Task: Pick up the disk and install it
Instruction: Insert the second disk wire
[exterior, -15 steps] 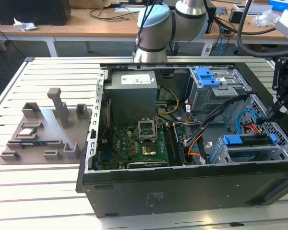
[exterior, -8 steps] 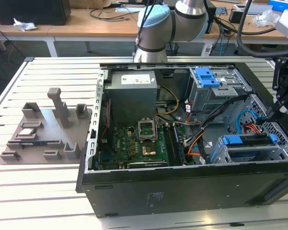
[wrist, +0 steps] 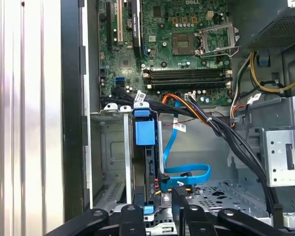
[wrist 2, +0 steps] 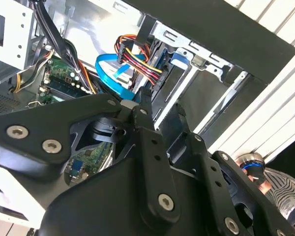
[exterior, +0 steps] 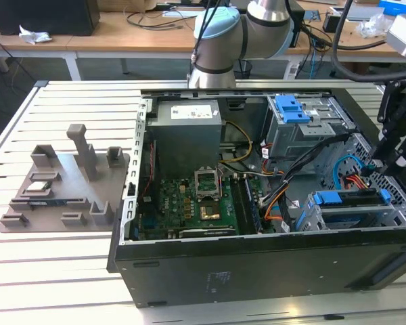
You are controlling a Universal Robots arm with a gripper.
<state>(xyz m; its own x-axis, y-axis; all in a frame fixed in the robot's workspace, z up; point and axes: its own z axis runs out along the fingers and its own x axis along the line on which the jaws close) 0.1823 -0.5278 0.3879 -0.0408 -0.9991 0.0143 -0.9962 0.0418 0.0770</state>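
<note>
Your open computer case [exterior: 257, 271] lies on its side on the slatted metal surface [exterior: 54, 271], motherboard [exterior: 189, 206] facing up. The arm [exterior: 237, 34] reaches in from the far side, and your hand [exterior: 399, 145] hangs at the exterior view's right, just above the case's drive bay corner. The disk [exterior: 355, 203] already sits in the drive cage [exterior: 311, 213] at that corner, its blue carrier frame showing along the top edge; in the first wrist view you see it edge-on in the cage slot [wrist: 148, 167], blue latch tab toward the motherboard [wrist: 187, 44]. A bundle of red, yellow and black wires [wrist 2: 137, 61] and a blue flat cable [wrist 2: 110, 73] run to the disk's end in the second wrist view. Your hand's dark linkages [wrist 2: 152, 162] sit just beside the cage, fingertips apart with the end of the cage showing between them; whether they touch the disk, you cannot tell. A grey fixture tray [exterior: 61, 183] rests on the surface well apart, to the exterior view's left of the case.
</note>
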